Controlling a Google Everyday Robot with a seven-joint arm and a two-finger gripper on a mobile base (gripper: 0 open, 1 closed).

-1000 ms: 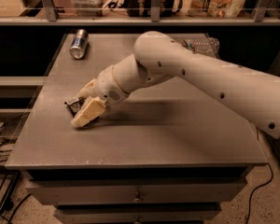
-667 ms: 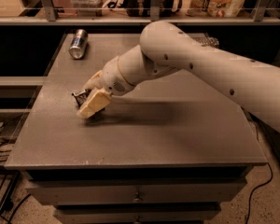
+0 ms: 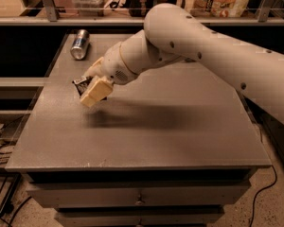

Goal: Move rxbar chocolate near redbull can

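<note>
The redbull can [image 3: 79, 44] lies on its side at the far left of the grey table [image 3: 180, 141], shiny top facing me. My gripper [image 3: 91, 91] is shut on the rxbar chocolate [image 3: 80, 84], a dark wrapper that sticks out to the left between the cream fingers [image 3: 94, 92]. The bar hangs a little above the table, with its shadow below and to the right. It is nearer to me than the can and about a can's length away from it. My arm [image 3: 194, 37] reaches in from the right.
A shelf rail [image 3: 132, 20] with boxes and bags runs behind the table. The table's left edge [image 3: 33, 112] is close to the gripper. Cables [image 3: 0, 145] lie on the floor at the left. Drawers [image 3: 139, 197] sit under the tabletop.
My gripper has lifted the rxbar chocolate off the table, with little movement across it. The can has not moved.
</note>
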